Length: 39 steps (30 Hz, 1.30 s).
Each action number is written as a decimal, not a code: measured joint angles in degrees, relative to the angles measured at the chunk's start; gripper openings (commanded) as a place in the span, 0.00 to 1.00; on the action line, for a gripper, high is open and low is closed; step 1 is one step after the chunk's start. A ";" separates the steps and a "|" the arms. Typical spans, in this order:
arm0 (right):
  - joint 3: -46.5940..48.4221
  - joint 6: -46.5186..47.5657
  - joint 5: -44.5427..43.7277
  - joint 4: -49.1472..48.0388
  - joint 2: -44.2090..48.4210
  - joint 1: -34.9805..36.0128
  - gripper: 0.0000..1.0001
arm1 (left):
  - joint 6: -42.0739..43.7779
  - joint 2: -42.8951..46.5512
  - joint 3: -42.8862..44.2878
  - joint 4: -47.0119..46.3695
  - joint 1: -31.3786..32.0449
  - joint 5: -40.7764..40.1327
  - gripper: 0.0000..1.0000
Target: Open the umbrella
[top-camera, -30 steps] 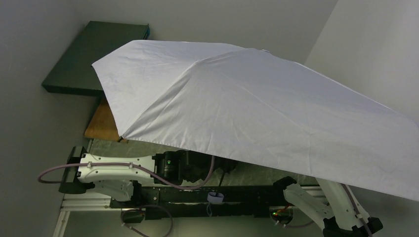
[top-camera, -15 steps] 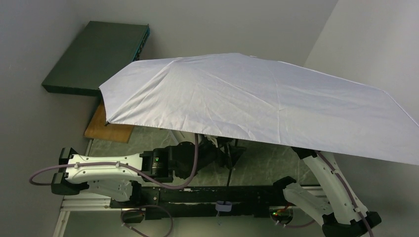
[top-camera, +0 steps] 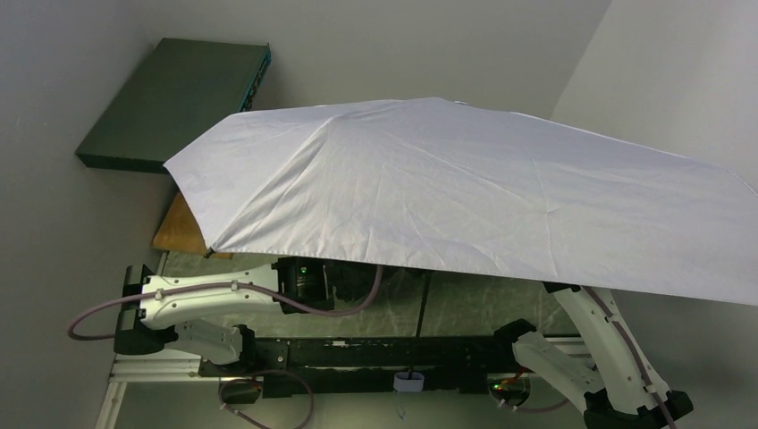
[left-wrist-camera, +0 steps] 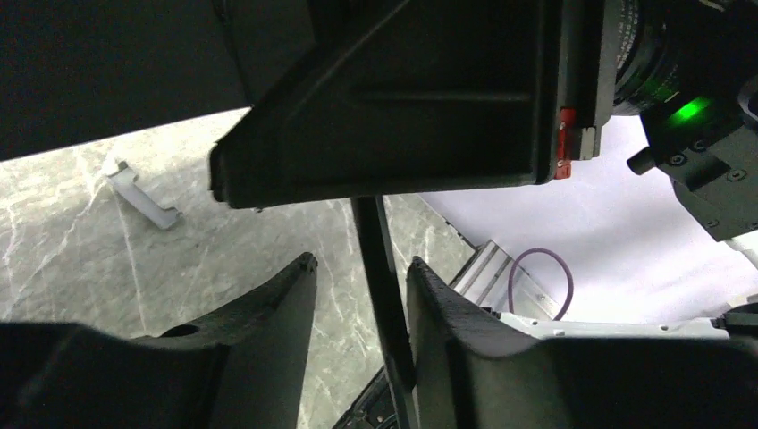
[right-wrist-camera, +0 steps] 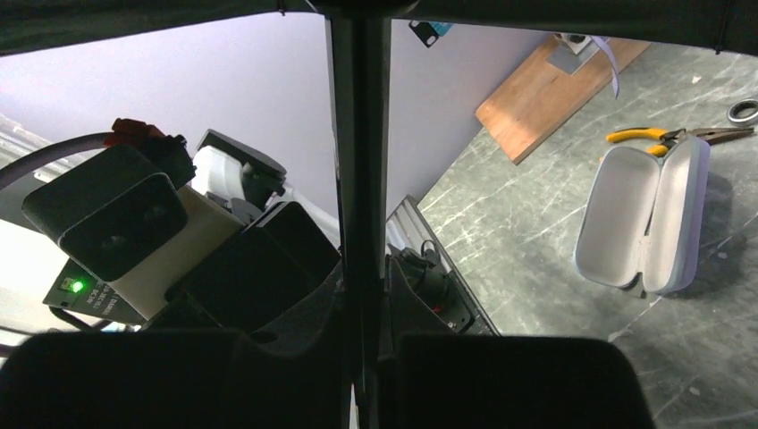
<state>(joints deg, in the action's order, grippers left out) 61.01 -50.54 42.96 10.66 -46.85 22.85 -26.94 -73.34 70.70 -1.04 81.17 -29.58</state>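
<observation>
The umbrella is open. Its pale lilac-white canopy [top-camera: 465, 197] spreads over most of the table and hides both grippers in the top view. The thin black shaft [top-camera: 422, 304] runs down to the small lilac handle [top-camera: 408, 382] at the near edge. My right gripper [right-wrist-camera: 362, 268] is shut on the shaft [right-wrist-camera: 357, 134], high up under the canopy. My left gripper [left-wrist-camera: 357, 268] is open, its fingers either side of the shaft [left-wrist-camera: 380, 268], which runs close along the right finger [left-wrist-camera: 447, 295].
The open lilac case [right-wrist-camera: 639, 219] lies on the grey marbled table, with yellow-handled pliers [right-wrist-camera: 666, 136] and a wooden board [right-wrist-camera: 554, 85] beyond it. A dark green panel [top-camera: 170, 98] leans at the back left. A small white clip [left-wrist-camera: 143, 192] lies on the table.
The canopy has tipped and swung: its left edge dropped and moved left again. The handle has slid lower towards the near edge. The left arm's wrist has shifted under the canopy.
</observation>
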 measured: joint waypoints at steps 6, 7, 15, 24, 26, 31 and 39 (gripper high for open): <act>0.76 -0.02 0.20 -0.35 0.15 0.00 0.00 | -1.42 -0.98 1.01 -1.46 -0.61 3.37 0.12; 0.76 -0.02 0.15 -0.44 0.26 0.00 0.00 | -1.81 -0.98 1.01 -1.66 -0.66 3.65 0.07; 0.74 -0.59 -1.53 -4.31 2.99 -0.26 0.00 | -3.67 -1.03 2.69 -2.58 -1.64 7.76 0.00; 1.20 -0.31 -1.81 -3.54 3.08 -0.37 0.17 | -3.72 -1.03 2.78 -2.64 -1.92 8.92 0.00; 1.51 -0.20 -1.86 -3.23 3.08 -0.35 0.53 | -3.72 -1.05 3.02 -2.54 -1.92 9.03 0.00; 2.51 -0.31 0.02 -3.13 4.20 0.07 0.85 | -3.13 -1.33 3.43 -0.98 -2.58 8.79 0.00; 3.32 2.91 1.09 0.81 5.92 0.07 0.90 | -0.44 -1.53 5.84 1.11 -2.86 6.91 0.00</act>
<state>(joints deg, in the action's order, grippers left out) 64.34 -47.64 44.05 11.46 -40.93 22.92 -27.38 -74.87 76.53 0.08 78.30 -22.68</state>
